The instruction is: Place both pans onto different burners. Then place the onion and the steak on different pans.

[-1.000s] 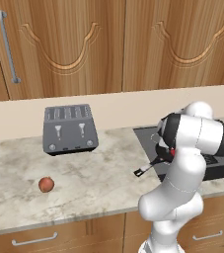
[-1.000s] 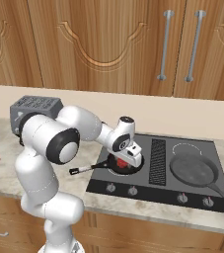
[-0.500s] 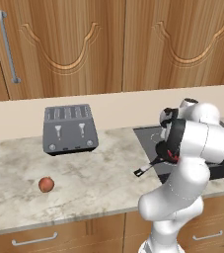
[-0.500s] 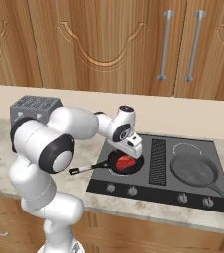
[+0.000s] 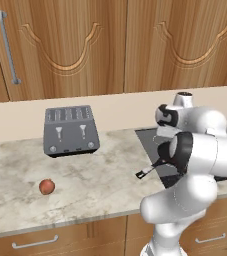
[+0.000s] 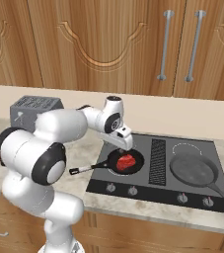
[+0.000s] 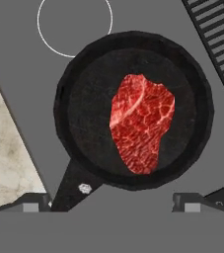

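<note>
my fingers (image 7: 111, 200) are spread wide above the bright red raw steak (image 7: 142, 129) lying in the round black pan (image 7: 133, 106) — i lift straight up, then cross to the small reddish-brown onion (image 5: 46, 186) on the marble table (image 5: 100, 185).

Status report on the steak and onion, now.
Gripper open above the black pan, holding nothing. Steak lies in that pan on the cooktop. Onion on the counter left of the toaster; grey pan bare. Nothing in the way.

We count two pans, the black pan (image 6: 126, 162) and the grey pan (image 6: 194, 170), one steak (image 6: 126, 161), one onion (image 5: 46, 186), one toaster (image 5: 70, 131).
</note>
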